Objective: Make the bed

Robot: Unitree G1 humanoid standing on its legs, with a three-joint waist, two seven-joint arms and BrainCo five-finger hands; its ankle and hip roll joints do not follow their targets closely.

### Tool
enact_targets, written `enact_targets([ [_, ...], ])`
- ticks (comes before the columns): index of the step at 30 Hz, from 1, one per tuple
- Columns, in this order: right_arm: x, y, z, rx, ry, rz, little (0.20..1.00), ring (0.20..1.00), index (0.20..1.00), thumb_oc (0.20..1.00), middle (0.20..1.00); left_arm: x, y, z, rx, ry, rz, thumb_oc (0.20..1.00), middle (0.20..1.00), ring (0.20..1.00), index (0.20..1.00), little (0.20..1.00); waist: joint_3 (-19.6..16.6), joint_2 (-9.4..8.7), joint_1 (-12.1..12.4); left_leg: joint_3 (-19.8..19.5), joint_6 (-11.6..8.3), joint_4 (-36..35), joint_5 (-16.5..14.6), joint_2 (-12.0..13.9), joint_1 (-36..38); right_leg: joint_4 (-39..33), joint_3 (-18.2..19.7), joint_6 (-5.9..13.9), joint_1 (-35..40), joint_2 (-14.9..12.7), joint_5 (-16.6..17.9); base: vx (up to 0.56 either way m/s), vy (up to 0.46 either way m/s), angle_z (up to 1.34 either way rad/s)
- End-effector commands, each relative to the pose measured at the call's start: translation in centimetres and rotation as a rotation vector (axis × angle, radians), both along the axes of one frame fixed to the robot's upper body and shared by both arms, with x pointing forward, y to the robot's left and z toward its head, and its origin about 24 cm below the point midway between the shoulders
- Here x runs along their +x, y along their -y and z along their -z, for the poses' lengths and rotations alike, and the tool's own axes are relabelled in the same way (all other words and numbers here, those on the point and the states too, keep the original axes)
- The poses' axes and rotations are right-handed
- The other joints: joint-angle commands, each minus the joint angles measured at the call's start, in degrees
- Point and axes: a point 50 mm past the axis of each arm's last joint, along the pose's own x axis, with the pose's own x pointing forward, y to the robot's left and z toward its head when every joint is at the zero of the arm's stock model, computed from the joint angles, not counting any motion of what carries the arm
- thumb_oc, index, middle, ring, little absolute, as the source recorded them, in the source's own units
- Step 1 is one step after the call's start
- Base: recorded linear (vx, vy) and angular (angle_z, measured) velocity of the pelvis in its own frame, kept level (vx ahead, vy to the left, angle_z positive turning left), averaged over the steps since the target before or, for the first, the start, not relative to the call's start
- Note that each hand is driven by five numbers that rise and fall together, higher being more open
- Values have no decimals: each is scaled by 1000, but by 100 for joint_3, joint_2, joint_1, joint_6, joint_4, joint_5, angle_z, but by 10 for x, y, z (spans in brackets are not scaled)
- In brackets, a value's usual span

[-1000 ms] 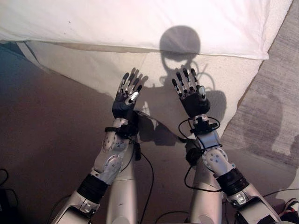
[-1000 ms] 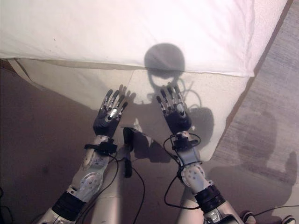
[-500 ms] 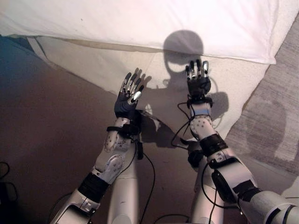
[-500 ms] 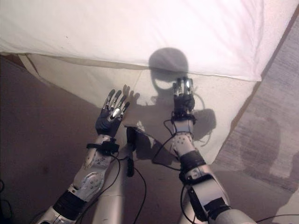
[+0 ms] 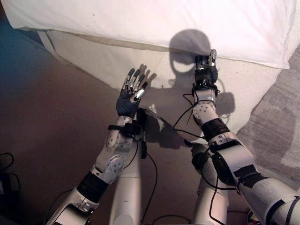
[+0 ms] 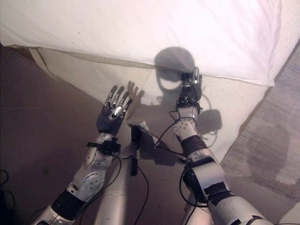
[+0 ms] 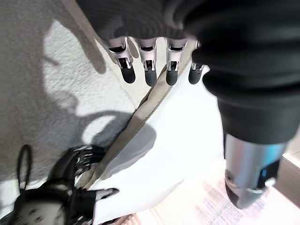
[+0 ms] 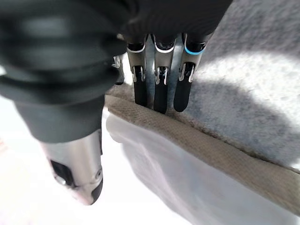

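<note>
A white cover [image 5: 154, 18] lies over the bed, and its lower edge hangs above the off-white side of the bed [image 5: 89, 58]. A tan seam [image 8: 220, 154] runs just under that edge. My right hand [image 5: 205, 72] is stretched forward and open. Its straight fingertips [image 8: 159, 96] rest against the tan seam, with the thumb [image 8: 77, 164] held out beside the cover. My left hand [image 5: 129, 96] is open too, fingers straight and spread, held in front of the bed's side and apart from the cover. It holds nothing.
Brown carpet [image 5: 42, 122] spreads out on the left in front of the bed. A grey rug [image 5: 276, 122] lies on the right past the bed's corner [image 5: 243, 119].
My right arm has stretched forward, carrying its hand down to the cover's lower edge. The left hand has stayed nearly still.
</note>
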Motion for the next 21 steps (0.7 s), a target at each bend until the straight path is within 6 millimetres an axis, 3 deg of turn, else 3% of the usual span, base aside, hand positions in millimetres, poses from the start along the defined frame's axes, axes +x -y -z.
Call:
enact_targets([
  [1,2,34,-21,-3,38,87,1000,1000,1000,1000,1000,-23,9,-22,-32,153,74,1000,1000,1000,1000,1000,-131,512,225,194,171,60,-874,-224,463,346,450,726,-411,7,598,0,0,0],
  [7,0,44,-42,6,98,119,1000,1000,1000,1000,1000,-24,10,-22,-21,157,90,1000,1000,1000,1000,1000,-131,531,228,215,170,61,-871,-244,469,354,464,746,-441,-5,621,0,0,0],
  [13,-12,35,-73,7,265,102,1000,1000,1000,1000,1000,-25,8,-23,-17,166,83,1000,1000,1000,1000,1000,-131,500,186,260,172,36,-857,-252,488,324,475,769,-456,-26,672,0,0,0],
  [16,-26,26,-93,29,407,93,1000,1000,1000,1000,1000,-25,6,-23,-22,169,73,1000,1000,1000,1000,1000,-131,479,161,286,169,-10,-837,-253,508,282,467,783,-461,-46,702,0,0,0],
  [21,-46,12,-111,29,567,64,1000,1000,1000,1000,1000,-24,5,-25,-30,178,77,1000,1000,1000,1000,1000,-131,441,100,326,171,-15,-826,-260,511,281,463,790,-482,-61,729,0,0,0],
])
